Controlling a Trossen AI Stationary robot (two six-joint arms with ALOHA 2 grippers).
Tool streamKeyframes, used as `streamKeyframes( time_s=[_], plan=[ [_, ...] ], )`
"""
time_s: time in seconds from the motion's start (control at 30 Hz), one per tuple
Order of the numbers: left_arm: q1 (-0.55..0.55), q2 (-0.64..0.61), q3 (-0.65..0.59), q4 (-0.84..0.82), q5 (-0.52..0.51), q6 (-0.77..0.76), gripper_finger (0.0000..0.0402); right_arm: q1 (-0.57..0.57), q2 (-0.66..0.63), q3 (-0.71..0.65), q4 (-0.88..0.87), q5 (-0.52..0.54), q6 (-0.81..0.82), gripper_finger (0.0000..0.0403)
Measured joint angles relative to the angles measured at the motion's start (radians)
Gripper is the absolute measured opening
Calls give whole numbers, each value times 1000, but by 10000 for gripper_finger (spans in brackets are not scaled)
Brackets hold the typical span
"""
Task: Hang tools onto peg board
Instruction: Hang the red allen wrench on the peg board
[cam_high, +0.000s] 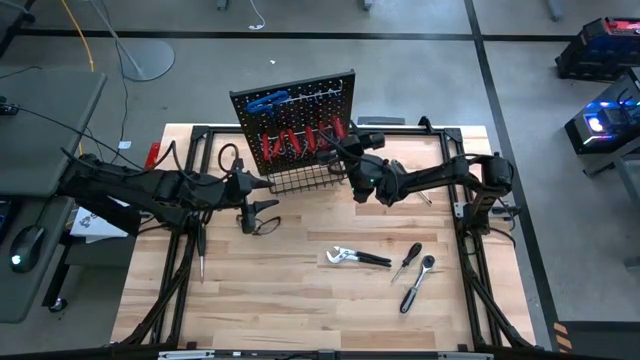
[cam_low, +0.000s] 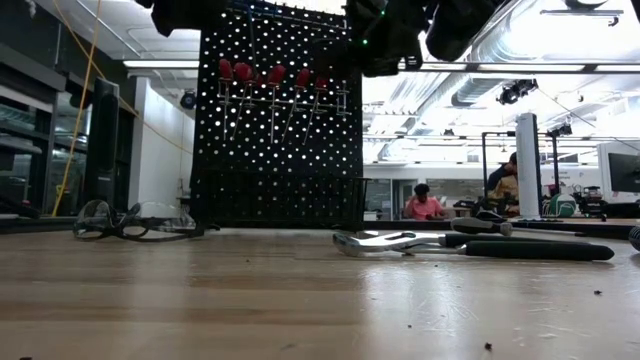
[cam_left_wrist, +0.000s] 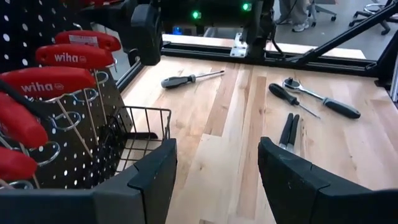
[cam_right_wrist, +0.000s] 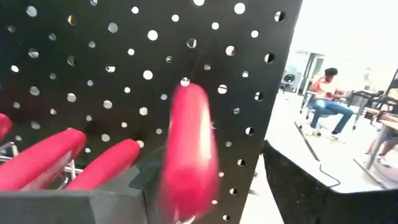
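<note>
The left gripper (cam_high: 268, 208) hovers low beside the peg board's (cam_high: 300, 100) wire basket (cam_high: 305, 181), fingers parted and empty. The right gripper (cam_high: 345, 150) reaches to the board's hooks, fingers spread around a red-handled tool (cam_right_wrist: 189, 149).

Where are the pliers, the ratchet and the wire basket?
pliers (cam_high: 355, 257): high view, on the joint behind the silver jaws.
ratchet (cam_high: 416, 283): high view, middle of its chrome handle.
wire basket (cam_high: 305, 182): high view, on its front wire wall.
</note>
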Motion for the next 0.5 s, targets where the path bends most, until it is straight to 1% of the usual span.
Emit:
streamKeyframes(
  time_s=[0.27, 0.43, 0.5],
  plan=[
    [0, 0, 0, -17, 0, -7, 204, 9, -5, 0, -12, 39, -12, 220],
    [0, 0, 0, -52, 0, -19, 204, 18, -11, 0, -37, 32, 37, 220],
    [0, 0, 0, -53, 0, -19, 204, 24, -11, 0, -51, 13, 79, 220]
  ],
)
